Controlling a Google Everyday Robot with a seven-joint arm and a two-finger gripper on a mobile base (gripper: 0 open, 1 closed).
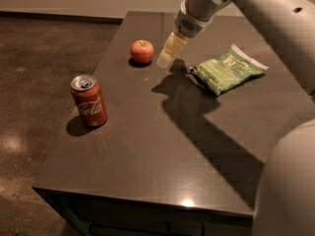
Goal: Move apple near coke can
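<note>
The apple [141,51], small, round and red-orange, sits on the dark table [162,146] at the back left. The coke can [89,100], red with white script and a silver top, stands upright near the table's left edge, well in front of the apple. My gripper [170,51] hangs just right of the apple, a little above the table, pale fingers pointing down and left. It holds nothing.
A green chip bag [227,69] lies flat at the back right of the table. My arm reaches in from the upper right and casts a broad shadow over the table's middle. The floor lies to the left beyond the table's edge.
</note>
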